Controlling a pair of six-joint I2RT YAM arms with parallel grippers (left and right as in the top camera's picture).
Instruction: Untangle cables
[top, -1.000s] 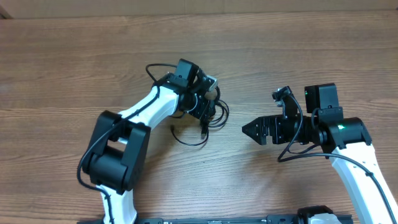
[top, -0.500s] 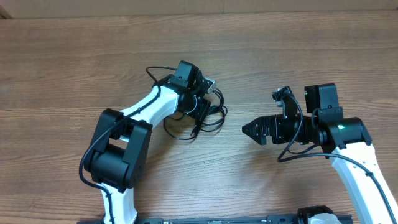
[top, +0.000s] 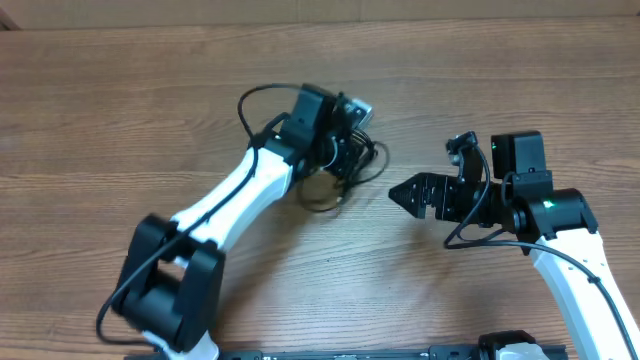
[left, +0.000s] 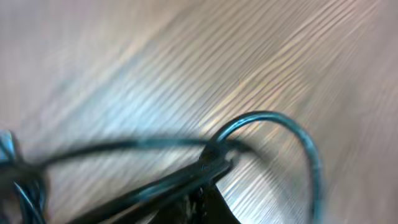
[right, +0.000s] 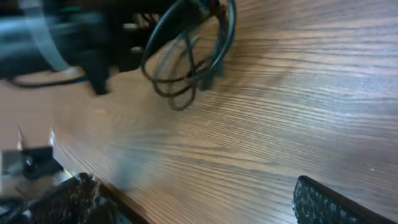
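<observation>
The left gripper (top: 345, 150) is closed on the cables (top: 352, 172). The left wrist view is blurred by motion, but the strands seem to meet in a pinch right at its dark fingertips (left: 202, 193), with one loop arching free beyond them. Compared with a second ago, this arm has stretched out and carried the bundle away from the robot's base and toward the right arm. The slack loop that trailed on the wood near the base is now drawn up close under the gripper. In my judgement this is still a gather-and-carry step: the cords are lifted as one knot, with nothing separated yet.

The right gripper (top: 405, 195) has edged a little nearer the bundle. It stands on the bundle's right, near but apart from it, with its jaws spread wide and holding nothing. Its own camera sees the hanging coils near the top of its view. That places it well to take a strand while the left keeps the rest.

Around the bundle the table (top: 100, 100) gives bare wood on every side. Its far edge lies well beyond the bundle, so a pull in any direction has room.
</observation>
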